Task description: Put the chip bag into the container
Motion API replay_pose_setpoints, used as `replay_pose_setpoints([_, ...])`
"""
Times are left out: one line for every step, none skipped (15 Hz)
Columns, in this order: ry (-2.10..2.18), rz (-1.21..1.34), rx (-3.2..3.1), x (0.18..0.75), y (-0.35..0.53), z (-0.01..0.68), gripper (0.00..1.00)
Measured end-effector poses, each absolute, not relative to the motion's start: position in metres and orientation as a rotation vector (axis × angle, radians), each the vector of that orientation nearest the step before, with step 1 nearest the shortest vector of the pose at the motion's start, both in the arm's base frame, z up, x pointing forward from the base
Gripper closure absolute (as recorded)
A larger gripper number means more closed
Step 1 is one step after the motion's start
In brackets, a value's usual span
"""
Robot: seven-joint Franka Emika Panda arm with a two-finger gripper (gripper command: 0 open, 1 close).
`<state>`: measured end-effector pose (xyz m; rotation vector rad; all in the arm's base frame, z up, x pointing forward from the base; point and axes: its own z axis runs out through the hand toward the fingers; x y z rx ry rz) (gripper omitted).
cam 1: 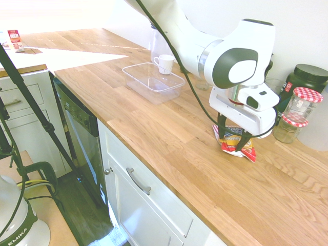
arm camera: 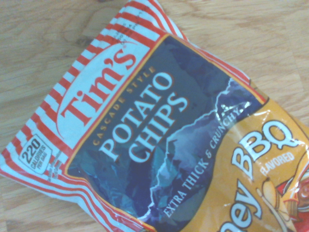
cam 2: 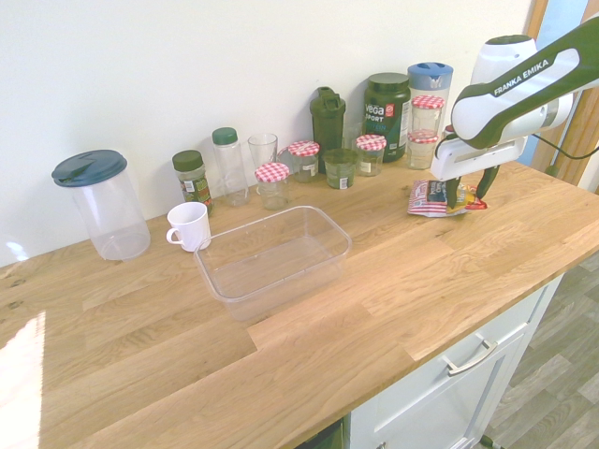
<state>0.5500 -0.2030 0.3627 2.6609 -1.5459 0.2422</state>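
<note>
The end effector (cam 1: pixel 234 138) points straight down over the chip bag (cam 1: pixel 237 145), its dark fingers (cam 2: pixel 453 194) set apart and straddling the bag, one on either side. Whether the pads already touch the foil is hard to judge from here. The bag lies flat on the wooden table (cam 2: pixel 393 281), label up; the wrist view reads "Tim's Cascade Style Potato Chips" on the chip bag (arm camera: pixel 159 130), with red-and-white stripes along the edge. In the second exterior view the bag is at the far right, just in front of the checked-lid jars (cam 2: pixel 372 152). The clear container (cam 2: pixel 273 259) sits well apart to its left, open side up, with a white cup (cam 2: pixel 190 224) just beside its far left corner.
</note>
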Motion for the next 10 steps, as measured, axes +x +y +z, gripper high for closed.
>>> replay_pose_setpoints([-1.542, 0.238, 2.662, 0.552, -0.202, 0.358, 1.00])
replay_pose_setpoints([-1.540, 0.238, 2.662, 0.553, -0.202, 0.355, 1.00])
replay_pose_setpoints([-1.538, 0.240, 2.663, 0.554, -0.202, 0.353, 1.00])
replay_pose_setpoints([-1.536, 0.242, 2.664, 0.555, -0.201, 0.352, 1.00])
replay_pose_setpoints([-1.533, 0.244, 2.665, 0.555, -0.200, 0.352, 1.00])
replay_pose_setpoints([-1.529, 0.246, 2.667, 0.556, -0.199, 0.353, 1.00])
replay_pose_setpoints([-1.526, 0.250, 2.669, 0.557, -0.198, 0.354, 1.00])
replay_pose_setpoints([-1.523, 0.253, 2.671, 0.558, -0.196, 0.355, 1.00])
replay_pose_setpoints([-1.521, 0.258, 2.674, 0.559, -0.195, 0.356, 1.00])
replay_pose_setpoints([-1.517, 0.268, 2.677, 0.559, -0.192, 0.360, 1.00])
